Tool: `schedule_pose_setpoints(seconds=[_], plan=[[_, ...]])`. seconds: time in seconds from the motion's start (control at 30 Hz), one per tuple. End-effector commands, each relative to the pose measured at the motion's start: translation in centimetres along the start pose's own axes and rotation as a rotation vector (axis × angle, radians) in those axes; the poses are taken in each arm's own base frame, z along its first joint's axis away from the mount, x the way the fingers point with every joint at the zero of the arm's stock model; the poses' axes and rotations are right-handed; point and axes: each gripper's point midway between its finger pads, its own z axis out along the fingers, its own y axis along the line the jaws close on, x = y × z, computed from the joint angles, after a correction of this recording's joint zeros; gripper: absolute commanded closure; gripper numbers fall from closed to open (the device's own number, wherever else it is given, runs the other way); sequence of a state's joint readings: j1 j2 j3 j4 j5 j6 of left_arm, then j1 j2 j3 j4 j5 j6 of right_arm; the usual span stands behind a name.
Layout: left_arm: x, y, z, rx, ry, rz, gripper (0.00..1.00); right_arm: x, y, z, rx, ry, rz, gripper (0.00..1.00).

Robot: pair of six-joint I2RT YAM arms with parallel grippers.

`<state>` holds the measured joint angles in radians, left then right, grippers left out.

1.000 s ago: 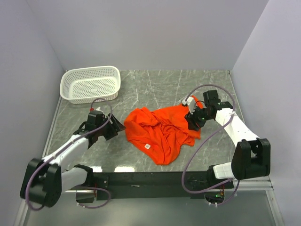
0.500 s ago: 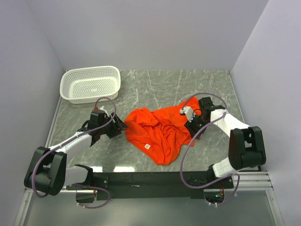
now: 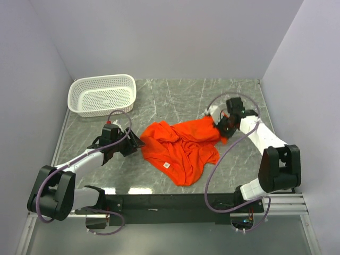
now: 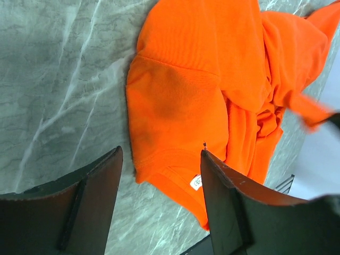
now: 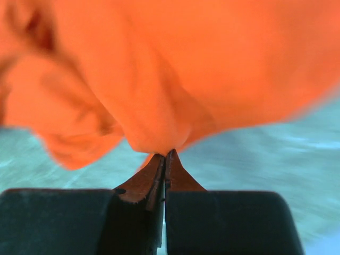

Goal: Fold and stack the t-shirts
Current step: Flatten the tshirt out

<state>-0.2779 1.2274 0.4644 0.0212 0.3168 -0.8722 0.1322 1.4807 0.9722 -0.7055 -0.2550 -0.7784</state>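
The orange-red t-shirt (image 3: pixel 180 146) lies crumpled in the middle of the marble table. Its white neck label (image 4: pixel 196 182) faces up near the front. My left gripper (image 3: pixel 135 142) stands open, low over the table at the shirt's left edge. In the left wrist view the shirt's collar edge (image 4: pixel 159 164) lies between the dark fingers (image 4: pixel 223 202), untouched. My right gripper (image 3: pixel 219 126) is shut on the shirt's far right corner. In the right wrist view a fold of the t-shirt (image 5: pixel 175 69) is pinched at the tips of that gripper (image 5: pixel 164 154).
A white perforated basket (image 3: pixel 102 94) stands at the back left of the table (image 3: pixel 175 95). Grey walls close in the left, back and right sides. A black rail (image 3: pixel 170 201) runs along the near edge between the arm bases.
The right gripper has shut on the shirt's right corner. The left gripper has narrowed slightly and stayed in place.
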Motion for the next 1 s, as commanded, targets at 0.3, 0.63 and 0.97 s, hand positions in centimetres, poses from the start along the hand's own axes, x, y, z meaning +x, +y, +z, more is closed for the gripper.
schedule_pose_setpoints(seconds=[0.3, 0.63, 0.97], plan=[[-2.9, -2.2, 0.8, 0.037, -0.043, 0.118, 0.38, -12.9, -13.2, -8.3, 0.398, -0.255, 0.050, 1.00], [-4.2, -2.9, 1.9, 0.030, -0.032, 0.185, 0.42, -16.0, -17.4, -10.8, 0.576, -0.362, 0.136, 1.00], [-6.2, -7.1, 0.5, 0.145, -0.065, 0.379, 0.43, -18.1, -18.0, -10.6, 0.534, -0.408, 0.161, 1.00]])
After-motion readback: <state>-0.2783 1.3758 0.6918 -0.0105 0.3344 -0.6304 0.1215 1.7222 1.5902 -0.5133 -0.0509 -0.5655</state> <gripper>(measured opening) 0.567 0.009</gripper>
